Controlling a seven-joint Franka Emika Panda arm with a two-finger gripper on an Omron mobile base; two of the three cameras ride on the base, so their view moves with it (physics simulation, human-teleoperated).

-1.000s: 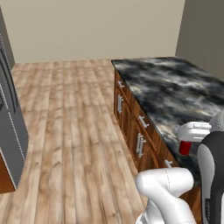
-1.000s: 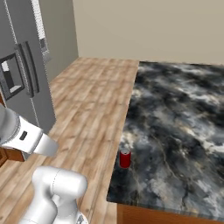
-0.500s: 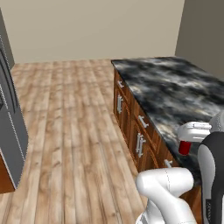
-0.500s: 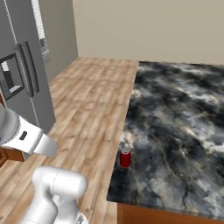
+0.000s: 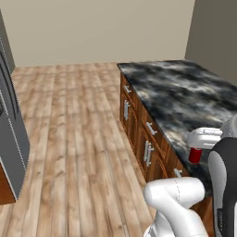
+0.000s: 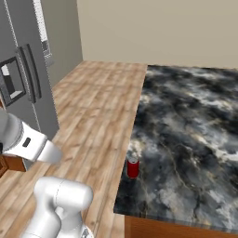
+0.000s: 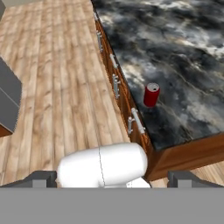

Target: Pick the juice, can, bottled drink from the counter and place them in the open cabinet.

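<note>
Red can (image 7: 151, 94) near counter (image 7: 183, 65) edge — gripper (image 7: 112, 177) wide open.

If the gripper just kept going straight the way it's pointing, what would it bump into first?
Probably the counter. The open gripper looks along its front edge, near the drawers, with the red can standing just off that line. Depth is hard to judge, so it might pass the can closely.

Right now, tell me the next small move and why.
Probably lower the open pincer toward the can. It stands upright and alone near the counter edge, above the drawers, with the pincer high above it and holding nothing.
</note>
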